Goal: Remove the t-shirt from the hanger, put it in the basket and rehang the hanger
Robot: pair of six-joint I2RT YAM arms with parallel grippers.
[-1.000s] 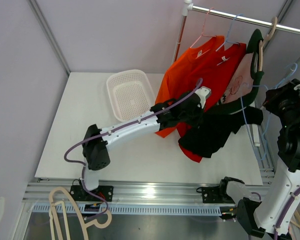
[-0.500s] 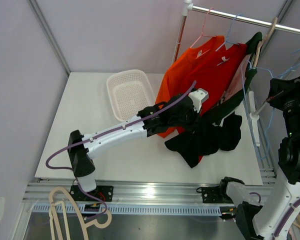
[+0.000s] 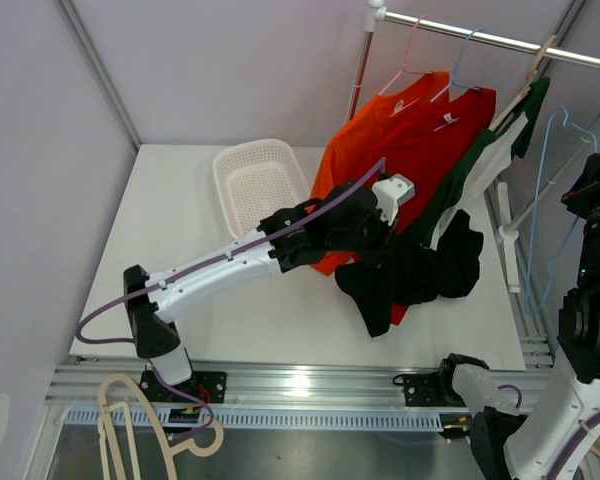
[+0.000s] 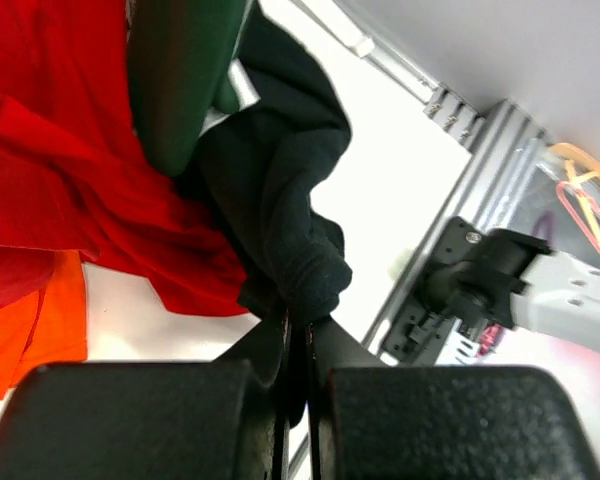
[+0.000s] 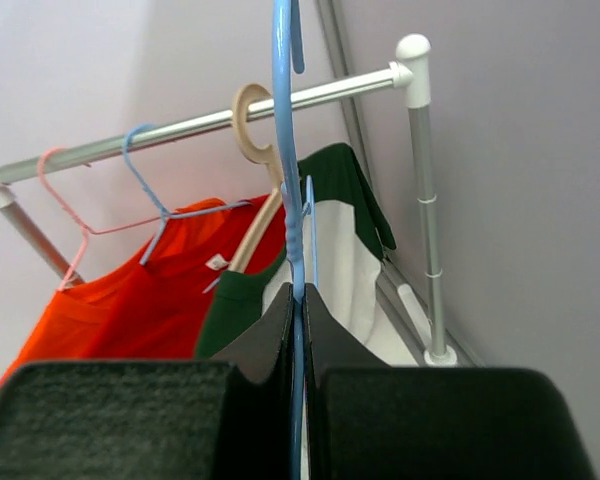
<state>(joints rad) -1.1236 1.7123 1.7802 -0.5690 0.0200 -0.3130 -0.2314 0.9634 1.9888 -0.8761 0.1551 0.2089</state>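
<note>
now that the blue hanger (image 5: 285,150) has swung clear toward 3 o'clock, pinched in the closed right fingers (image 5: 270,335), the black t-shirt (image 3: 420,270) is off it and slumps at the counter's (image 3: 180,250) 4 o'clock, so the task looks nearly done. the left fingers (image 4: 330,350) clamp a fold. its bunched long axis runs 7 to 1 o'clock; collar hidden.
</note>
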